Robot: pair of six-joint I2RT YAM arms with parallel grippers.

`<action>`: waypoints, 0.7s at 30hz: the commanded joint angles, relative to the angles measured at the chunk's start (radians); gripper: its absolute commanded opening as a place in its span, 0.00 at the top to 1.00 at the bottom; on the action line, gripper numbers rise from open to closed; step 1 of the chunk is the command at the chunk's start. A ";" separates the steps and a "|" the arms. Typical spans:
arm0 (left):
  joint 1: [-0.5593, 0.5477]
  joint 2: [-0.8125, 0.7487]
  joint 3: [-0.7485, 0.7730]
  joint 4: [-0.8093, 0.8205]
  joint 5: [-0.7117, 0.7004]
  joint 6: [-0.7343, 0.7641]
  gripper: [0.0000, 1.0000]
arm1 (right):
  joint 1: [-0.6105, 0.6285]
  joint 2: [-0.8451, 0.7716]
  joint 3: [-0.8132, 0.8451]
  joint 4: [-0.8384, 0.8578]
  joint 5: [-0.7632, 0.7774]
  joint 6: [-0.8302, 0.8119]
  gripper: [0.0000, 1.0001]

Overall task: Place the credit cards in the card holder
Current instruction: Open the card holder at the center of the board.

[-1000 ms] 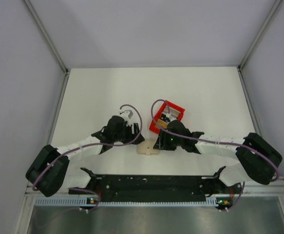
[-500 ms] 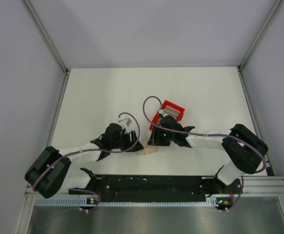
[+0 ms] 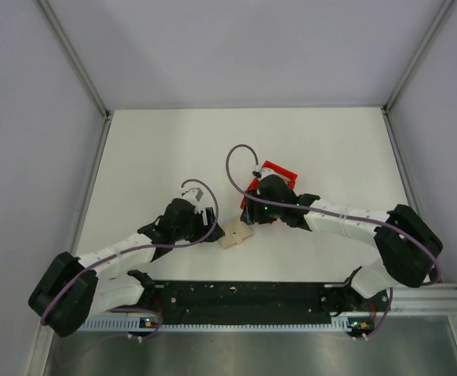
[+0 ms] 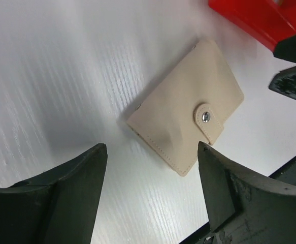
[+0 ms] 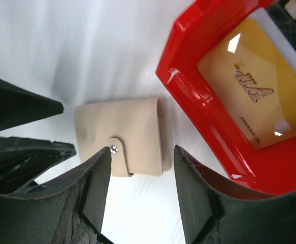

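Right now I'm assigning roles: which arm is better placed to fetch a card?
Right, likely: the open right gripper hovers beside the red tray holding the gold card; left gripper faces the card holder.

**Matt wallet, glossy tray**

The card holder point(image 4: 178, 127) looked like soft, matt beige leatherette with stitched edges, and its snap point(image 4: 205, 117) was shiny metal. The red tray point(image 5: 208, 132) was glossy hard plastic. The gold credit card point(image 5: 249, 96) inside was smooth and shiny, with embossed lettering. The white table point(image 4: 51, 66) showed a fine grain and a soft sheen.
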 commanded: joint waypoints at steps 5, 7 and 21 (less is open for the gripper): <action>-0.003 0.122 0.163 -0.045 -0.050 0.113 0.23 | -0.008 -0.082 -0.058 0.143 -0.173 -0.022 0.52; -0.003 0.153 0.178 -0.075 -0.035 0.119 0.23 | -0.008 -0.062 -0.074 0.204 -0.235 0.004 0.53; -0.010 0.238 0.198 -0.171 -0.015 0.146 0.27 | -0.018 0.069 -0.112 0.321 -0.313 0.081 0.56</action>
